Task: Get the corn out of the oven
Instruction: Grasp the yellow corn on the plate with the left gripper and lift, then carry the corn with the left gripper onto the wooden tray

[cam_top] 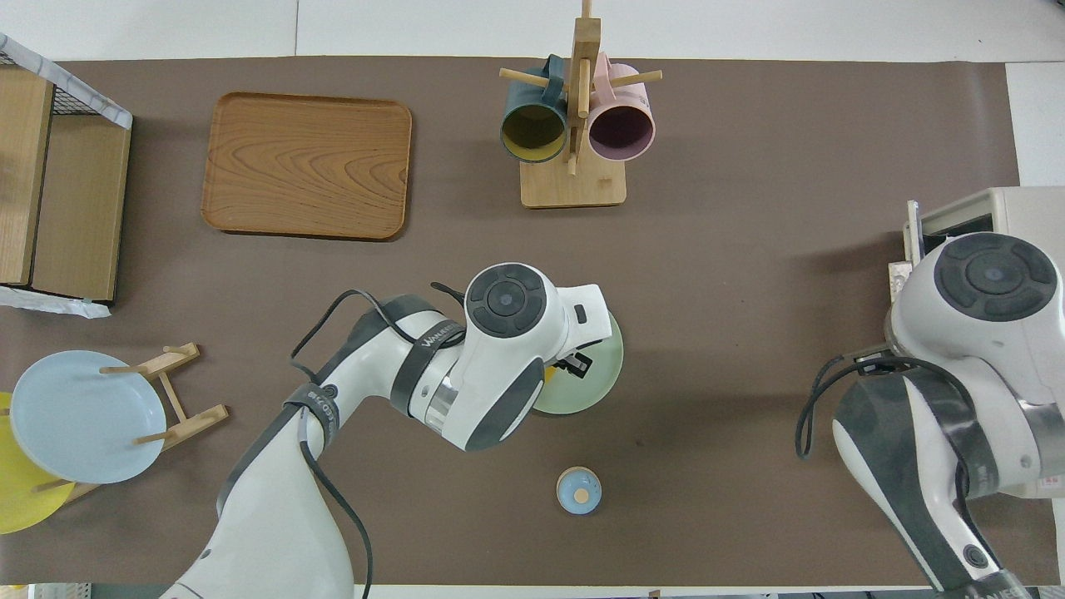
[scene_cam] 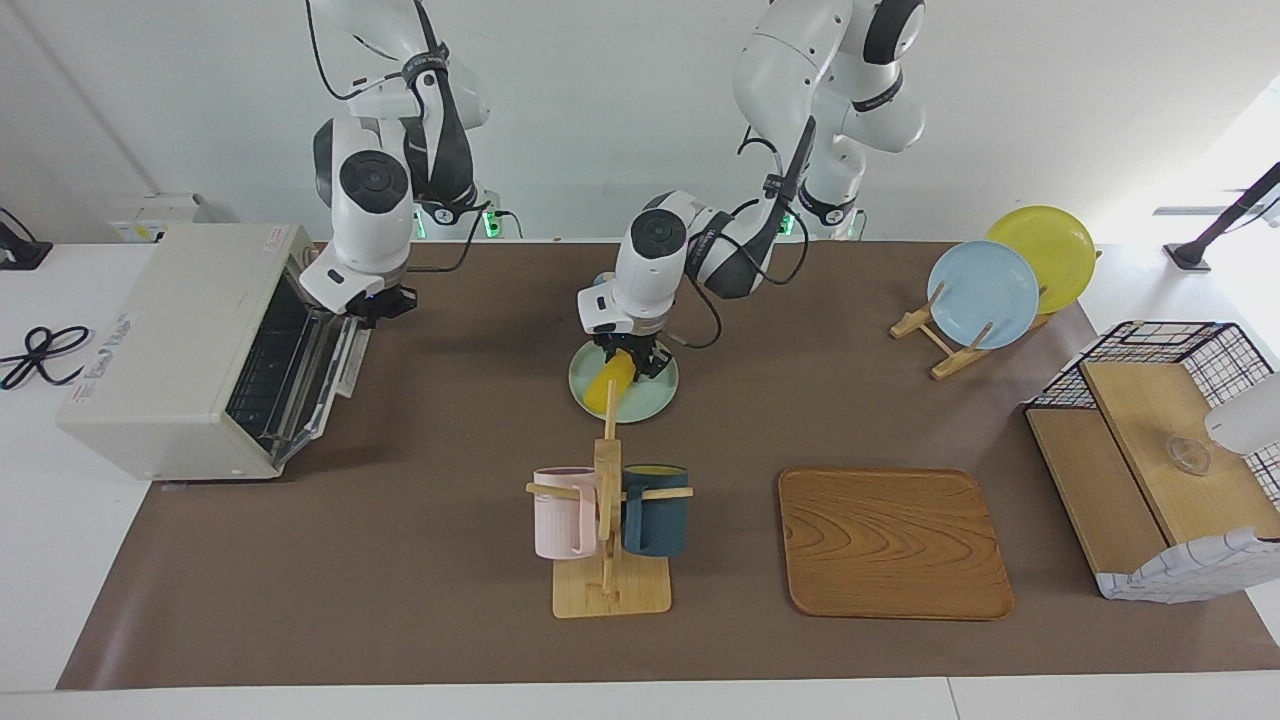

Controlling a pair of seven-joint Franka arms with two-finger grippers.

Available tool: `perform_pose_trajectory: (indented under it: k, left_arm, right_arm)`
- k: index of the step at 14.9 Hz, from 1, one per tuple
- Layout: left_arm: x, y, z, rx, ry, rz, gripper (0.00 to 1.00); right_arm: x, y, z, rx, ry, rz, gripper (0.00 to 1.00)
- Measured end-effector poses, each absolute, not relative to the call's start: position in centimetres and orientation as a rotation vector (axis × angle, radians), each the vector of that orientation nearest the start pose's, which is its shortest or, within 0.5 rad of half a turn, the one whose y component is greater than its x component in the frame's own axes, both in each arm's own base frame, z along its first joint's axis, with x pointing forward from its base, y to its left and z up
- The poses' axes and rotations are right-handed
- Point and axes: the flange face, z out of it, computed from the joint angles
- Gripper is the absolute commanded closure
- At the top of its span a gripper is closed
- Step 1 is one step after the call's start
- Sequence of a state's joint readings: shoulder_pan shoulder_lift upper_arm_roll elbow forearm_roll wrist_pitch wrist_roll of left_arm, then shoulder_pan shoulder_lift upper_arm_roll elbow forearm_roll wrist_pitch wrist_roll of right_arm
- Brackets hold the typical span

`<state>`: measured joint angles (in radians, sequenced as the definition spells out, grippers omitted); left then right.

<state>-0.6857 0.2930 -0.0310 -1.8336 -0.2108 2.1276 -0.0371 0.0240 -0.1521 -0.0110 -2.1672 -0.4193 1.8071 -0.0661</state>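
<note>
The off-white oven (scene_cam: pixel 180 350) stands at the right arm's end of the table with its glass door (scene_cam: pixel 320 365) open and tilted down; its corner also shows in the overhead view (cam_top: pixel 957 212). The yellow corn (scene_cam: pixel 611 385) is being lifted off a pale green plate (scene_cam: pixel 655 400) at mid table, and only a sliver of it shows in the overhead view (cam_top: pixel 547 374). My left gripper (scene_cam: pixel 628 362) is down over the plate (cam_top: pixel 603 374) and shut on the corn's upper end. My right gripper (scene_cam: pixel 378 303) hangs at the free edge of the oven door.
A mug rack (scene_cam: pixel 608 520) with a pink and a dark blue mug stands farther from the robots than the plate. Beside it lies a wooden tray (scene_cam: pixel 890 545). A plate rack (scene_cam: pixel 990 290) and a wire basket (scene_cam: pixel 1160 450) are at the left arm's end. A small blue round lid (cam_top: pixel 578 489) lies nearer the robots.
</note>
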Motion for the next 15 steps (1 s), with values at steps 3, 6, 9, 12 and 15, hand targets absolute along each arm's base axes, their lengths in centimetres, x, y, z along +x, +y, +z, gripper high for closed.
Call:
perform_pose_trajectory:
  k: [3, 6, 9, 12, 15]
  left_arm:
    - [48.9, -37.2, 42.7, -3.250, 0.803, 0.083, 1.00]
    - [52.4, -31.1, 45.2, -3.300, 0.623, 0.060, 1.00]
    - [55.1, -26.3, 45.3, -3.327, 0.475, 0.040, 1.00]
    - [57.3, -23.1, 44.7, -3.312, 0.393, 0.025, 1.00]
    - [60.5, -21.1, 43.2, -3.310, 0.327, 0.021, 1.00]
  right_arm:
    - [48.4, -7.2, 46.4, -3.457, -0.440, 0.408, 1.00]
    - [48.4, -7.5, 46.4, -3.446, -0.460, 0.413, 1.00]
    - [48.4, -7.5, 46.4, -3.446, -0.459, 0.413, 1.00]
    - [48.7, -7.4, 47.3, -3.451, -0.454, 0.379, 1.00]
    - [49.3, -6.9, 49.5, -3.385, -0.366, 0.304, 1.00]
